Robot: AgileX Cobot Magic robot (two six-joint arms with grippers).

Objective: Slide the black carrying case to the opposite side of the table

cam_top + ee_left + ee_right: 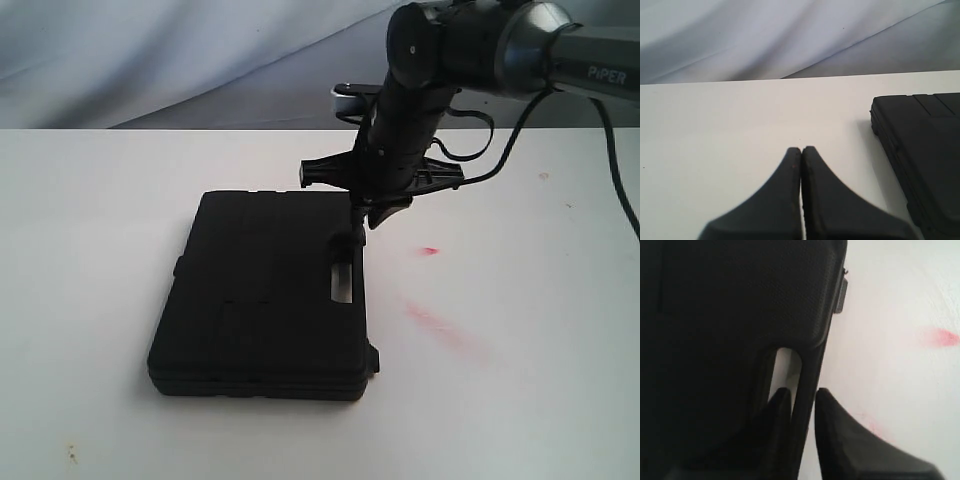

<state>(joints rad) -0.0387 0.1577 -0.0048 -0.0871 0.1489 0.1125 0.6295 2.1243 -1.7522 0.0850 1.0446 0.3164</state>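
The black carrying case (265, 290) lies flat on the white table (90, 220), left of centre. My right gripper (358, 225) comes down on the case's right edge. One finger sits in the handle slot and the other outside it, and they are slightly open around the thin handle bar (807, 375). The right wrist view shows the case's lid (730, 305) filling one side, with my right gripper (802, 392) straddling the bar. My left gripper (801, 149) is shut with nothing in it, well above the bare table (715, 125), beside a corner of the case (925, 150). It is out of the exterior view.
A small red smudge (430, 250) and a longer faint one (435, 322) mark the table right of the case. A grey cloth backdrop (150, 60) hangs behind the far edge. The right arm's cable (625, 200) hangs at the right edge.
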